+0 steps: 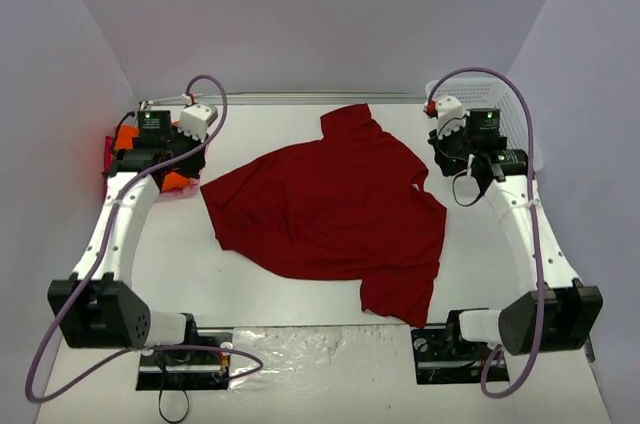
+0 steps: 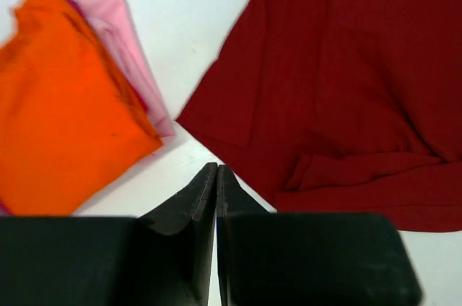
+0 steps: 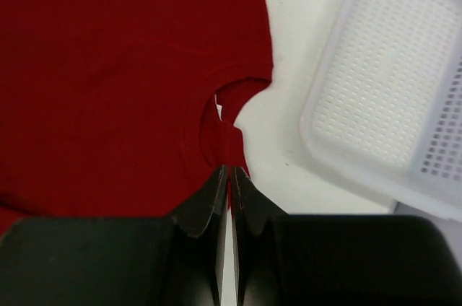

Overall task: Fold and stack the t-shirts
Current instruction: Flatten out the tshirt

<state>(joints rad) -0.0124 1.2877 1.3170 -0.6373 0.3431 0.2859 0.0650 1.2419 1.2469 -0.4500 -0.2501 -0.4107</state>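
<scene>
The dark red t-shirt [image 1: 330, 214] lies opened out on the middle of the tabletop [image 1: 180, 264], rumpled and not yet folded. Its long axis runs across from side to side. The neck opening [image 3: 224, 107] points to the right, the hem edge [image 1: 212, 206] to the left, one sleeve toward the far wall and the other toward the arm bases.

The right hand [image 3: 229, 170] is the nearer one to the collar. Its closed tips hang right at the neckline, with the white mesh basket [image 3: 375, 68] just off to its outer side. The fingers are pressed together to a slit, and no cloth shows between them.

The left hand [image 2: 216, 169] sits at the far left corner, nearer the hem. A corner of the red cloth [image 2: 184, 115] lies just ahead and to its right. The folded orange t-shirt [image 2: 65, 118] lies to its left, on top of the pale pink t-shirt [image 2: 119, 24], with bare tabletop between that pile and the red shirt. This hand is also closed tight and holds nothing.

By my reading, the lengthwise lie suits one hand at each end: right at the collar, left at the hem.
</scene>
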